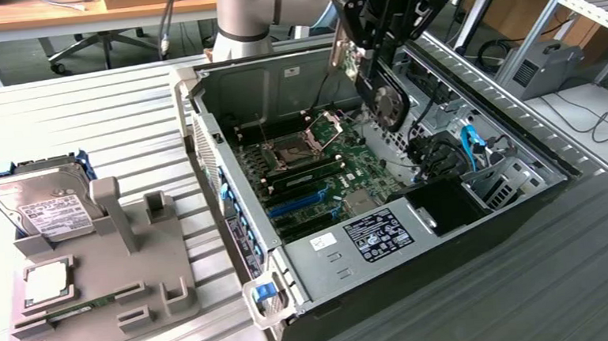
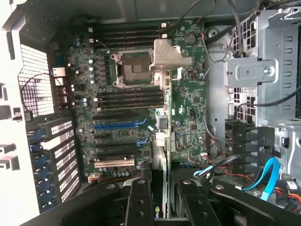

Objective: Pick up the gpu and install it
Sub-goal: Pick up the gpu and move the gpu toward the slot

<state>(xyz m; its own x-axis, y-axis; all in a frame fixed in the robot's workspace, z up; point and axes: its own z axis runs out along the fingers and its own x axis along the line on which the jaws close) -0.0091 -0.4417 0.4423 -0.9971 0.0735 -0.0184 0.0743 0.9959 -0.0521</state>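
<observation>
My gripper (image 1: pixel 373 51) hangs over the open computer case (image 1: pixel 210 156), shut on the gpu (image 1: pixel 382 94). The card is held on edge, its round black cooler fan facing the exterior view's left and the camera and its silver bracket end toward the case's back wall. It is above the motherboard (image 1: pixel 320 177), clear of the slots. In the wrist view the gpu (image 2: pixel 160 181) appears edge-on between my black fingers (image 2: pixel 138 202), above the motherboard (image 2: pixel 188 113). The blue expansion slot (image 2: pixel 120 125) lies a little to one side of the card's edge.
A grey holder (image 1: pixel 111 285) at the exterior view's left carries a silver hard drive (image 1: pixel 42 206), a processor (image 1: pixel 47 281) and a memory stick (image 1: pixel 80 305). Inside the case are the open processor socket (image 2: pixel 131 68), a drive cage (image 2: pixel 254 70) and blue cables (image 2: pixel 270 179).
</observation>
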